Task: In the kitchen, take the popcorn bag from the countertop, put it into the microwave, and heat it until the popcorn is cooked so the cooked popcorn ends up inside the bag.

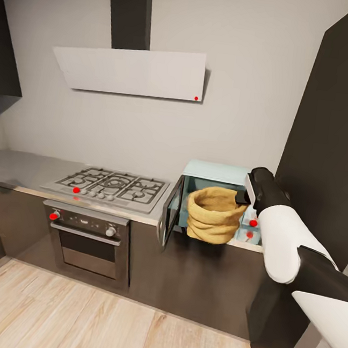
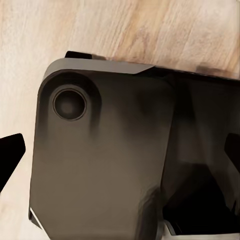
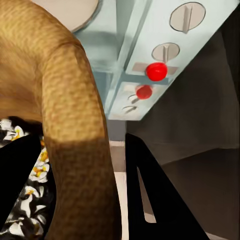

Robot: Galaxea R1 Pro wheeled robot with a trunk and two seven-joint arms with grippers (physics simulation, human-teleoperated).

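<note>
The pale mint-blue microwave (image 1: 215, 171) stands at the right end of the grey countertop (image 1: 17, 170), its dark glass door (image 1: 171, 210) swung open to the left. The mustard-brown popcorn bag (image 1: 212, 213) hangs upright from my right gripper, in the air in front of the opening. My right gripper (image 1: 242, 197) is shut on the bag's right rim. In the right wrist view the rolled rim (image 3: 75, 150) lies between the black fingers (image 3: 155, 195), whitish-yellow popcorn (image 3: 25, 210) shows inside the bag, and the microwave's knob panel (image 3: 170, 60) is just beyond. My left gripper (image 2: 120, 155) hangs open over the floor.
A gas hob (image 1: 110, 185) and an oven (image 1: 88, 240) sit left of the microwave, under a white hood (image 1: 131, 72). A tall dark cabinet (image 1: 335, 133) rises right beside the microwave. The floor (image 1: 98, 317) is light wood. My dark base (image 2: 100, 160) lies below the left gripper.
</note>
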